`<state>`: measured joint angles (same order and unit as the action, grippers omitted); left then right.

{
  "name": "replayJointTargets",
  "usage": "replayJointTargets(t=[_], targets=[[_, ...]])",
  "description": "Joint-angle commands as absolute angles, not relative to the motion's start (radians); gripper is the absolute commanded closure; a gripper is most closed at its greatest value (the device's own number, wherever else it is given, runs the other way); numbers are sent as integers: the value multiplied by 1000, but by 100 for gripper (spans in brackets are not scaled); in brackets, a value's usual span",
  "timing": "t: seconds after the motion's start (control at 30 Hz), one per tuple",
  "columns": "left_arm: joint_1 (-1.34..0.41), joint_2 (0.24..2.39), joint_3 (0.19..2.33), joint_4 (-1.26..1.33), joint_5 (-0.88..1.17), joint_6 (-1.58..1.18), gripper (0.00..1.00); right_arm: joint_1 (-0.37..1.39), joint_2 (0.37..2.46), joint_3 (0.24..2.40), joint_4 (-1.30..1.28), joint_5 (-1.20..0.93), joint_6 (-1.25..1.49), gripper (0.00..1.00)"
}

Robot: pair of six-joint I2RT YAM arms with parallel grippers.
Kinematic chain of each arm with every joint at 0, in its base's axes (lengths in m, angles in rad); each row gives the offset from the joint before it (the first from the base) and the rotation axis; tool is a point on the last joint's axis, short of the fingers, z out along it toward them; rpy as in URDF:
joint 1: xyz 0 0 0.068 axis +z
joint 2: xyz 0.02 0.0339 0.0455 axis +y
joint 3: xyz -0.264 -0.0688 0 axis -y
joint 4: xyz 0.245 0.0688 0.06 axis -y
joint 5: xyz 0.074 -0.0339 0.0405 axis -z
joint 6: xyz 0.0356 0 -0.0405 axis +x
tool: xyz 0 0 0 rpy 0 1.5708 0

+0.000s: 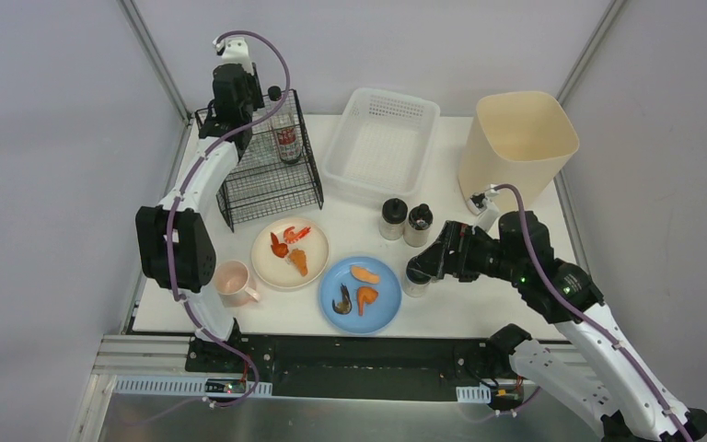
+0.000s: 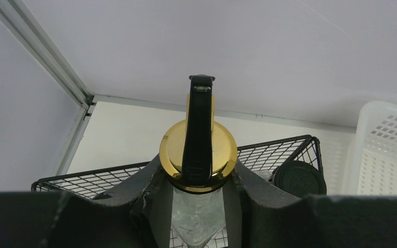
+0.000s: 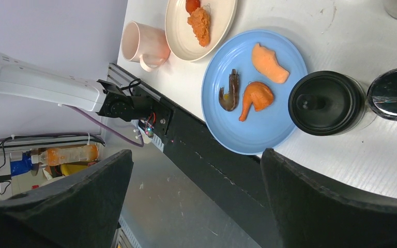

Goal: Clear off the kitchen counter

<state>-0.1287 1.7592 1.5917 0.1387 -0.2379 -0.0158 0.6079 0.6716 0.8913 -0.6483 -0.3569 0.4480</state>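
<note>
**Left arm.** My left gripper (image 2: 199, 200) is pressed onto the neck of a glass dispenser bottle (image 2: 222, 147), just under its gold cap. I hold it upright above the black wire rack (image 1: 272, 175). Gripping at the neck keeps the black pour lever free and lets the base go down between the rack wires, beside the black-capped bottle (image 2: 297, 178) that stands there.

**Right arm.** My right gripper (image 3: 196, 155) is spread wide and holds nothing. It hangs well above the near right part of the counter, in line with a black-lidded jar (image 3: 325, 103) beside the blue plate (image 3: 256, 90). My judgement is that the wide spread is set to take the jar's full body.

**The kitchen counter.** The kitchen counter (image 1: 479, 308) lies directly in front of both arm bases. It is a flat white matte rectangle edged by a metal frame, with faint scuffs visible in the right wrist view. It carries:
- the rack at the far left
- a white perforated basket (image 1: 382, 143) at the far centre
- a cream bin (image 1: 518, 138) at the far right
- two more jars (image 1: 393, 219)
- a cream plate (image 1: 290, 253) of food
- a pink mug (image 1: 234, 283)

I judge the clearing to be far from done.
</note>
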Motion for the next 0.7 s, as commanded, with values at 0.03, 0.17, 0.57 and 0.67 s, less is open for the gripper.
replayJointTargets(t=[0.03,0.17,0.57,0.67], targets=[[-124,1675,1561,249,-239,-62,100,615,674,896,-610,-374,429,1],[-123,1676,1529,265,-245,-68,100,615,676,896,-610,-374,429,1],[-123,1650,1425,327,-262,-75,74,614,672,891,-611,-371,435,1],[-123,1641,1408,337,-254,-75,50,615,667,890,-613,-370,439,1]])
